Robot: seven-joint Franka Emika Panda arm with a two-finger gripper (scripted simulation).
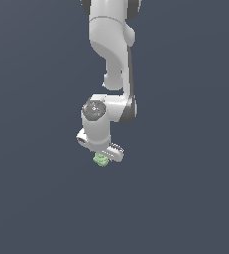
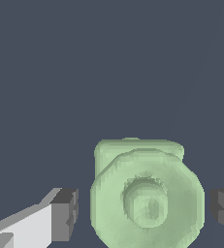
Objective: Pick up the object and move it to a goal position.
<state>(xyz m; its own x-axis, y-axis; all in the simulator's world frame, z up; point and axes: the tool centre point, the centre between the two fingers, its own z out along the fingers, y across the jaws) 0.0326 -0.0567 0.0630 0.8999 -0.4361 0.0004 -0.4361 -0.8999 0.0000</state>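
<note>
— What did you see closest in, from the wrist view?

— The object (image 2: 147, 196), pale green and lumpy, filled the lower middle. It had a roundish, many-sided face with a raised hub in the centre, and a blockier part behind it. It sat between the two dark fingertips (image 2: 65, 214) of the claw (image 2: 145, 210), one on each side.

— Were they squeezing it?

— No. There was a clear gap of dark ground between each pad and the green piece, so the claw stood apart, not clamped on anything.

— And from further off?

— In the exterior view the white arm (image 1: 111, 44) came down from the top of the picture, bent at a joint with a dark round cap, and ended in the claw (image 1: 105, 155) pointing downward. The object (image 1: 101, 159) peeked out just under it, a small green bit much smaller than the claw.

— Was it resting on the counter?

— I could not tell whether it touched; the counter (image 1: 185, 198) was a plain dark blue-grey all round
</note>
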